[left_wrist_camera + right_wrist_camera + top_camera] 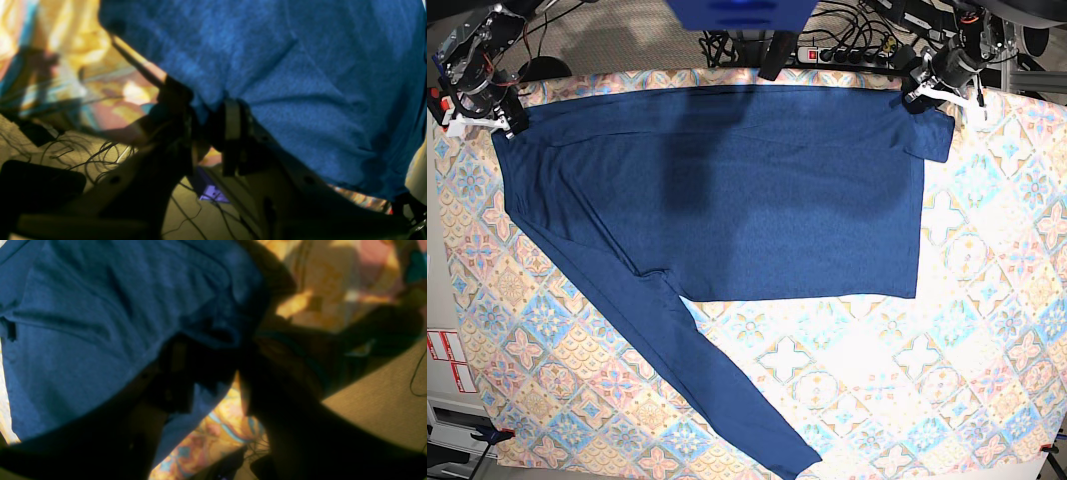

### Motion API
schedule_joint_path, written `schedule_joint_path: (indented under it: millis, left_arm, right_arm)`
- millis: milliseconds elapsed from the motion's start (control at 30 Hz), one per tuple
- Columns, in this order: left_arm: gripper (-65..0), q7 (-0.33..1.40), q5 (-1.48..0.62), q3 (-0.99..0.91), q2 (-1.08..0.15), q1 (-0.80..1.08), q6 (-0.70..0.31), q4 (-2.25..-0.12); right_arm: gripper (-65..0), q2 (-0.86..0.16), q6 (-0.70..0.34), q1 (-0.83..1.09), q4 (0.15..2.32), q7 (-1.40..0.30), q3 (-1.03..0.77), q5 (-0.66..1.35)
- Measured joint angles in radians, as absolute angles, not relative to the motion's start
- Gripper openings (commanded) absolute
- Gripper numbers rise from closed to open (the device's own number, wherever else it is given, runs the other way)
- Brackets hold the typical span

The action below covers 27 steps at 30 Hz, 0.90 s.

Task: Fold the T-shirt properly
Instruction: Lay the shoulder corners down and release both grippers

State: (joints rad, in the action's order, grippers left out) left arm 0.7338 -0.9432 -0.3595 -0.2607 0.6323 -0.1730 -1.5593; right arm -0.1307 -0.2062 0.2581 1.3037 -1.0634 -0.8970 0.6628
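T-shirt (757,200) flat on patterned cloth (967,380)

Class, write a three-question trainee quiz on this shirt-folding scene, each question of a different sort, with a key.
1. True or false: the T-shirt lies on a plain white cloth.
2. In the base view, its outstretched sleeve runs toward the: A top, B bottom, C right edge.
3. Which gripper is clamped on the fabric?

Key: 1 false, the tablecloth is patterned; 2 B; 3 the left gripper.
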Motion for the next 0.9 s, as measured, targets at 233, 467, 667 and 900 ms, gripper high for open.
schedule_joint_path:
  millis: [233, 467, 667, 900]
  left_arm:
    - [-53.0, 0.733, -0.944, -0.36, -0.26, 0.64, -0.173, -1.56]
    - [-52.9, 0.733, -0.944, -0.359, -0.26, 0.64, -0.173, -1.56]
    - [-40.5, 0.735, -0.948, -0.357, -0.26, 0.639, -0.174, -1.56]
    - [-31.3, 0.762, -0.962, -0.357, -0.26, 0.638, -0.188, -1.566]
  right_arm:
    - [-42.0, -0.131, -0.206, 0.258, 1.304, -1.063, -0.897, 0.662]
    - [-35.7, -0.132, -0.206, 0.258, 1.306, -1.08, -0.897, 0.667]
    - [-26.8, -0.134, -0.213, 0.257, 1.309, -1.1, -0.897, 0.688]
    - [-28.5, -0.126, -0.212, 0.252, 1.327, -1.11, -0.921, 0.678]
